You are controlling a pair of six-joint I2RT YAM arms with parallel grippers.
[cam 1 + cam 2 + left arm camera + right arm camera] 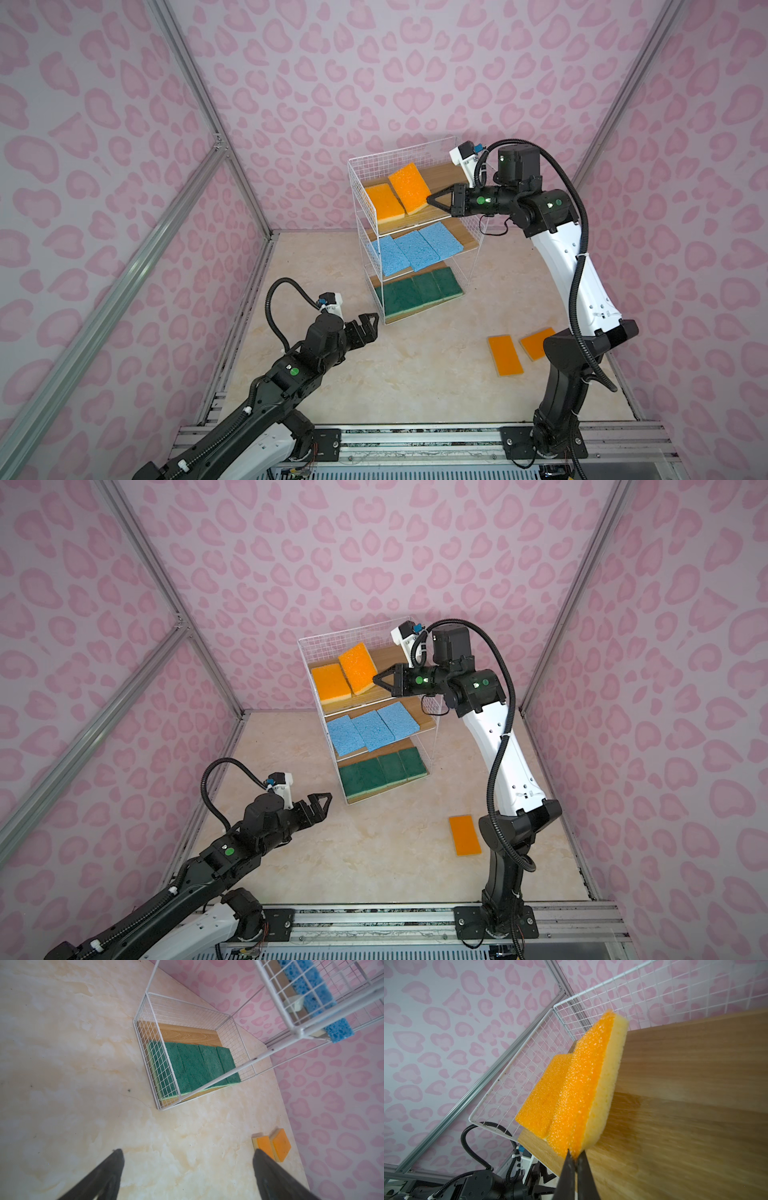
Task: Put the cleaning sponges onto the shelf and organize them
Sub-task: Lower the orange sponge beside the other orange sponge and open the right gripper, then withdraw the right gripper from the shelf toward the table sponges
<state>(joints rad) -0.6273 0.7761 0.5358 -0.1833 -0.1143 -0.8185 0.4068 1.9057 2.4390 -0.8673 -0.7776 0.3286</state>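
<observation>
Two orange sponges [505, 355] are lying on the surface [415, 374]; right tool [429, 200], shut, is touching a tilted sponge [409, 188] on the shelf [444, 172], seemingly levelling it; left tool [188, 1154] gaping wide.

Left arm [291, 372], black jointed links on a white base link: reaching forward low from the near left, jaws standing wide apart. Right arm [598, 299], white and black links: rising tall, elbow bending, wrist pointing leftward, jaws pressing together.

- On the shelf [399, 156] top tier, the tilted orange sponge [409, 187] is leaning on the flat orange sponge [384, 202].
- Middle: three blue sponges [415, 249] are lying abreast.
- Bottom: four green sponges [424, 289], likewise.
- Two loose orange sponges [505, 355] are lying on the desk [415, 374].
</observation>
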